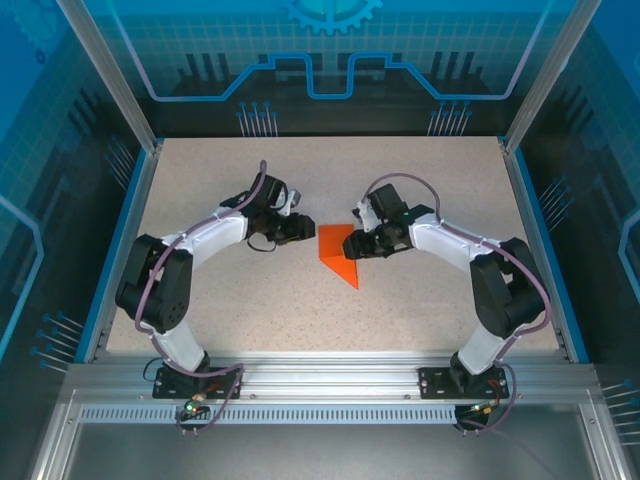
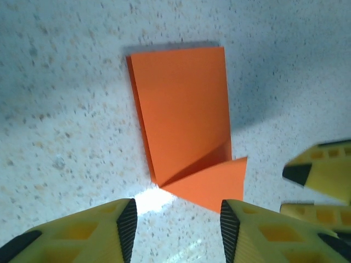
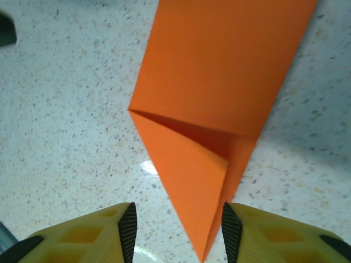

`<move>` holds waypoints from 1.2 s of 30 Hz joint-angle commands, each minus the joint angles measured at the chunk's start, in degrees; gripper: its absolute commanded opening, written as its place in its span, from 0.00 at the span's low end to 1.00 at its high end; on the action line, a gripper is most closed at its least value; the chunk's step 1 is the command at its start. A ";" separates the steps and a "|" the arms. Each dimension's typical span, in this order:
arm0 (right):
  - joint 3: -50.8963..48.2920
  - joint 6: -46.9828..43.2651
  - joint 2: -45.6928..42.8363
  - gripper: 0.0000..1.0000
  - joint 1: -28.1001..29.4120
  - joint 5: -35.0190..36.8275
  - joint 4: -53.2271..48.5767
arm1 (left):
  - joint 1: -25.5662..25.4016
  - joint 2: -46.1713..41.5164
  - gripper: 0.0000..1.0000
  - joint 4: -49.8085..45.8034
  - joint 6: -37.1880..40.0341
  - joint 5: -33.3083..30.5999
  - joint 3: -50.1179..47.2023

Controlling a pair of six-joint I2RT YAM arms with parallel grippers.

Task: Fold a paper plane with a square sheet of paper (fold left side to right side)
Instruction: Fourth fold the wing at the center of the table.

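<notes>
On the speckled, blue-walled table [image 1: 420,180], left hand [image 2: 176,219] and right hand [image 3: 177,219] flank orange paper [image 1: 335,250], both spread.

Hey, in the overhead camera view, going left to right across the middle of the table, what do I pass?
left blue edge rail → left arm → folded orange paper → right arm → right blue edge rail

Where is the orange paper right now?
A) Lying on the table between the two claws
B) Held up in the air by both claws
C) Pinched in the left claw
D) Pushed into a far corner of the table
A: the orange paper lies on the speckled table between the left gripper and the right gripper, whose jaws both stand apart, pinching nothing.
</notes>
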 commanded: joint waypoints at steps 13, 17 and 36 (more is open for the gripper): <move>1.73 -4.95 8.89 0.37 -1.84 -5.53 4.39 | -0.99 5.58 0.54 10.33 -14.12 10.76 -5.53; 1.34 -4.94 8.39 0.21 -2.17 -5.05 4.55 | -1.78 7.31 0.55 9.86 -13.99 11.41 -3.99; -2.20 -4.76 1.92 0.36 -2.75 2.47 3.11 | -5.51 12.51 0.44 10.35 -14.87 12.80 4.13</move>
